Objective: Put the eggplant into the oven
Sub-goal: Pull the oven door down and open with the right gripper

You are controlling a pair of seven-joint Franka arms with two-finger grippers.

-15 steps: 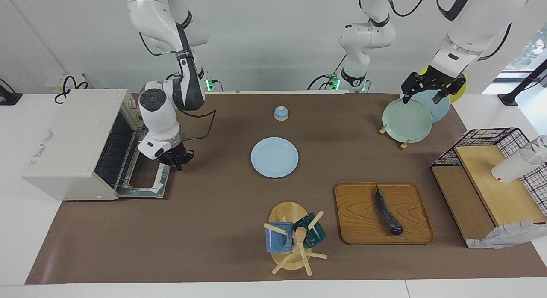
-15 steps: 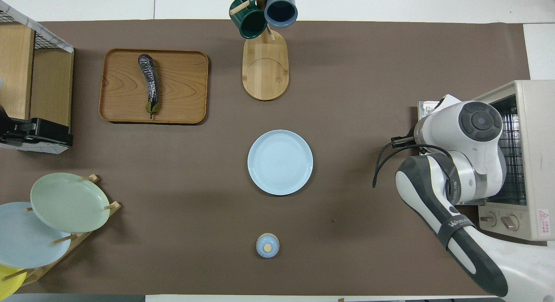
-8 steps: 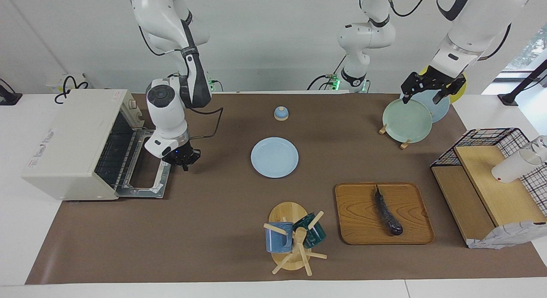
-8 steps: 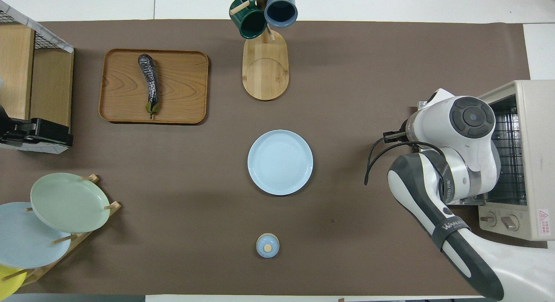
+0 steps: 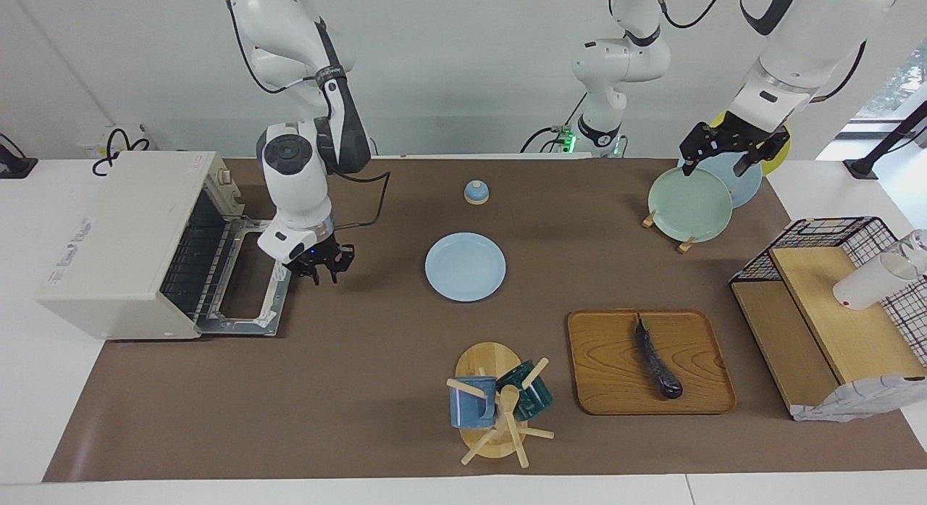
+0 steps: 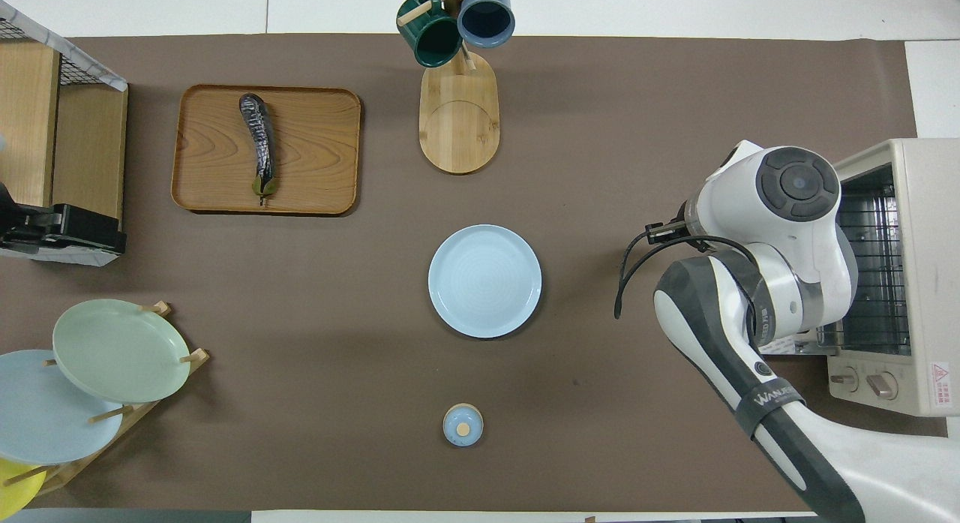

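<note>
Since a second ago the right tool (image 5: 319, 267) has lifted off the dropped oven (image 5: 137, 244) door, toward the blue plate (image 5: 465, 266), fingers now slightly parted and empty. One eggplant (image 5: 657, 360) lies on the single wooden tray (image 5: 615, 367), toward the left arm's end of the table. Best to descend crosswise over its thicker middle. The left tool (image 5: 718, 155) waits open beside three racked plates (image 5: 688, 204). Two mugs (image 5: 500, 400).

The eggplant (image 6: 257, 142) lies on the wooden tray (image 6: 315, 149), well apart from the open oven (image 6: 892, 275).
</note>
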